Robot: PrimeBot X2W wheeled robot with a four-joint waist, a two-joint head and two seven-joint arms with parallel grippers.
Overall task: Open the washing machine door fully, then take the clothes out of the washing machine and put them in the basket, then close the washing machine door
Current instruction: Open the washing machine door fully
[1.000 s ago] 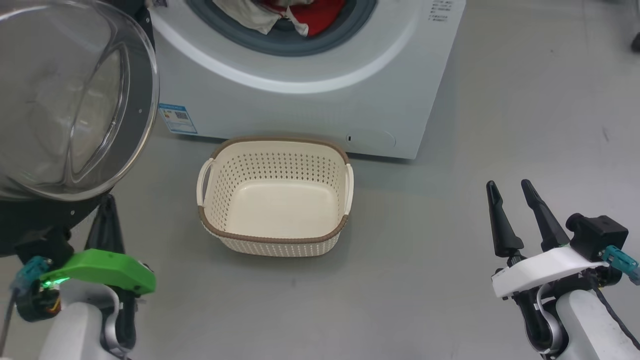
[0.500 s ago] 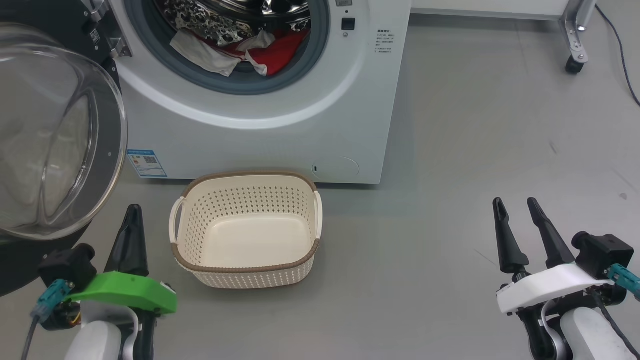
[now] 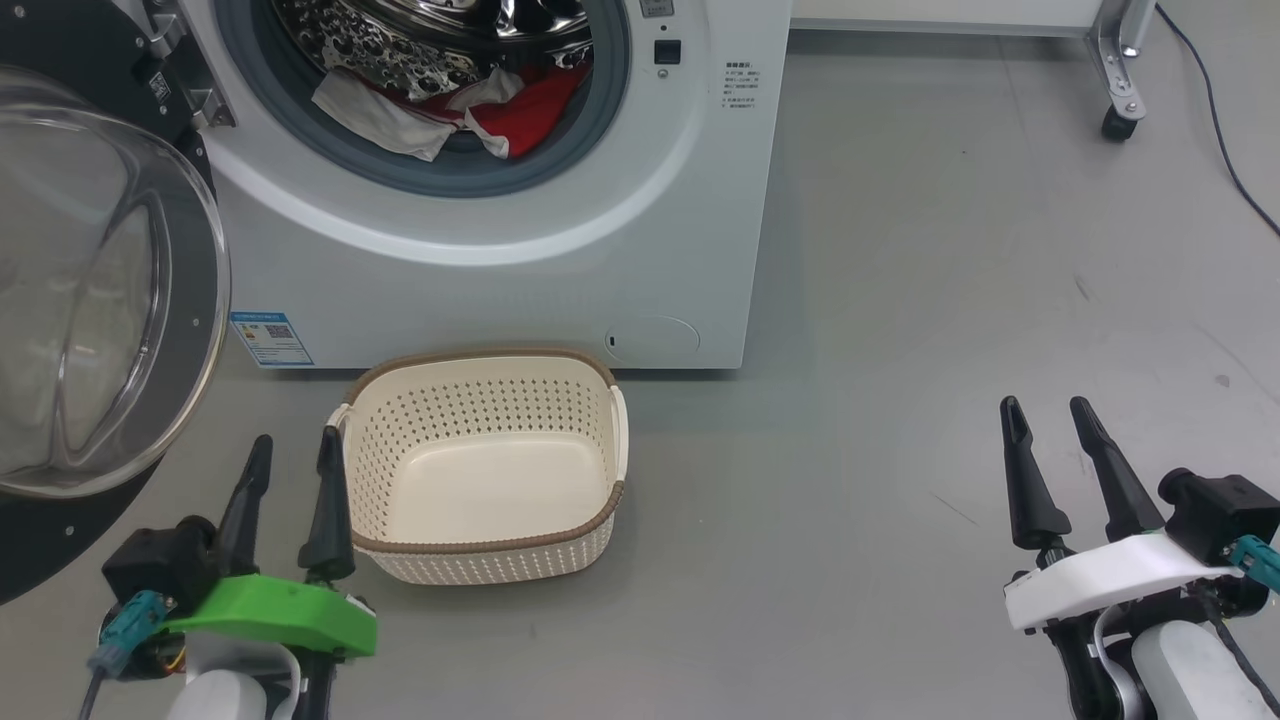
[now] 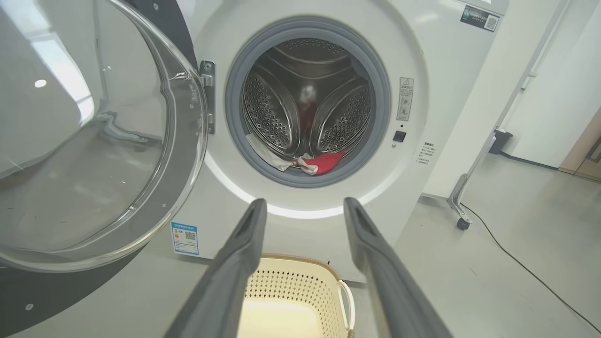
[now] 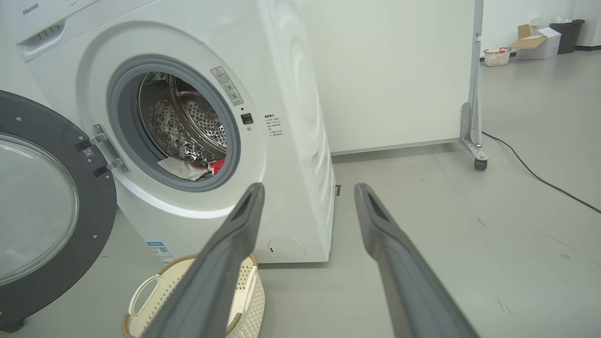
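since a second ago the left pincer has parted its fingers from shut to fairly wide, and it holds nothing. the head camera has also tipped up, so more of the drum shows; the things themselves have not shifted. right pincer stands wide and empty, well apart at the right over the floor.

door hangs swung out on its hinge at the left. clothes, red and white, lie at the drum's lower lip, partly draped on the grey seal of the washer. basket sits empty on the floor just before the washer, below the opening.

risks, as i judge them: the left pincer is just beside the basket's handle and near the door, so a careless lift could nudge the basket off its spot or knock the door. cloth on the seal could snag, or drop short of the basket.

writing: "hisense" at the washer's top; a blue label with a qr code, text too small to read; a warning sticker beside the opening, unreadable.
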